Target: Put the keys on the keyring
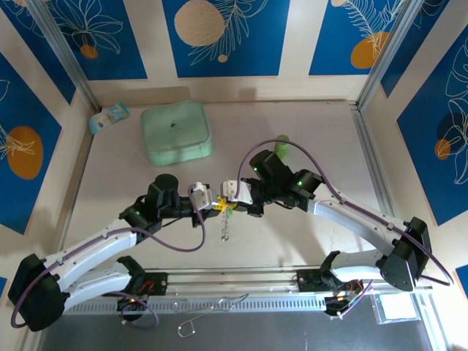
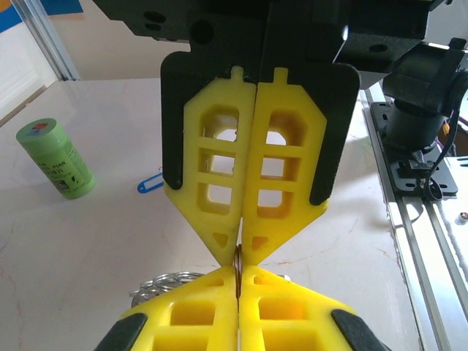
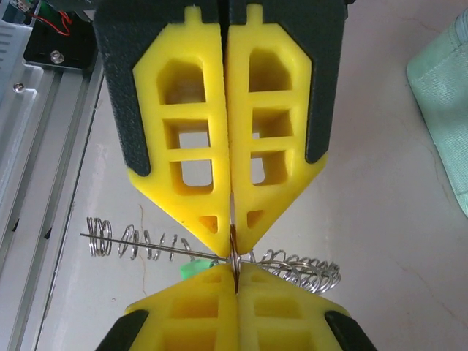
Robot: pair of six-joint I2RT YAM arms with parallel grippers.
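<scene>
Both pincers are clenched, tip to tip, just on the near side of the green canister (image 1: 281,150). Left pincer (image 3: 232,245) and right pincer (image 3: 235,274) each nip the same thin metal edge on the keyring (image 3: 300,269). Whether that edge is the ring's own end loop or a key shaft is too small to tell. The keyring is off the table (image 2: 88,248), stretched long: a straight wire with loose coils running either side of the pinch. Two grips on one spot look meant to steady the wire and hold a gap for a key to slide on, since one pincer alone would let it twist. The green key (image 3: 191,270) has its head peeking out beside the right pincer's fingertip, right at the wire; likely on or going on, cannot confirm. The blue key (image 2: 150,183) lies flat on the table between the canister and the pinch, nearer the canister, untouched. Judgement: green key is the step in hand, blue key not yet started. Risk: the wire is springy and the grip thin, so if either pincer slips, the coil may snap back and shed the key. The mint-green case (image 1: 175,131) sits well left of the canister, out of the way.
</scene>
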